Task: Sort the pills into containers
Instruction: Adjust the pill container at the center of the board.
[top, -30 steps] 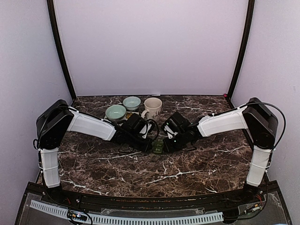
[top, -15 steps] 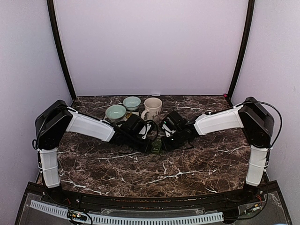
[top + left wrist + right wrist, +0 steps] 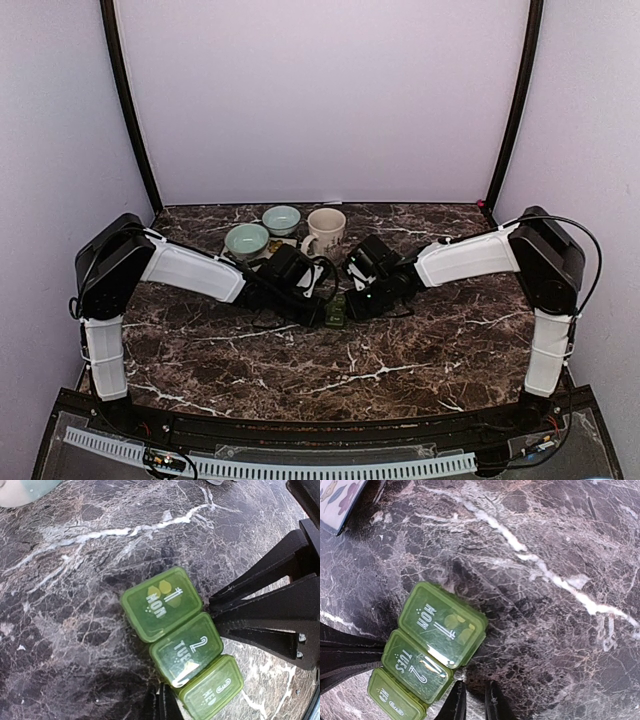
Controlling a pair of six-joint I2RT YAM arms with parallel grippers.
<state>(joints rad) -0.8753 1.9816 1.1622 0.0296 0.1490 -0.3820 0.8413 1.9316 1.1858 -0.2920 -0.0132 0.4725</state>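
Dark marble with white veins made up the tabletop (image 3: 450,340), boxed in by pale lilac walls (image 3: 320,100). Near its middle lay a green pill organizer (image 3: 336,314), a short strip of three compartments flat on the stone, and both arms reached in to meet over it.

From the wrist views we read the lids as MON 1 (image 3: 161,603), TUES 2 (image 3: 186,648) and WED (image 3: 212,689). All three were closed, with yellowish shapes (image 3: 162,587) showing through the MON lid.

The left gripper (image 3: 160,690) sat at the strip's left side. Its fingers were drawn almost together, only a sliver between them, most likely pinching the strip, with their tips at the edge where TUES met WED. The right gripper (image 3: 475,687) stood on the strip's right side, its fingers a narrow gap apart and empty. Its tips were just beside the TUES compartment; we could not tell whether they touched it.

Farther back, left of centre, a pale green bowl (image 3: 247,240), a second bowl (image 3: 281,218) and a cream mug (image 3: 325,228) sat close together, apart from the organizer.
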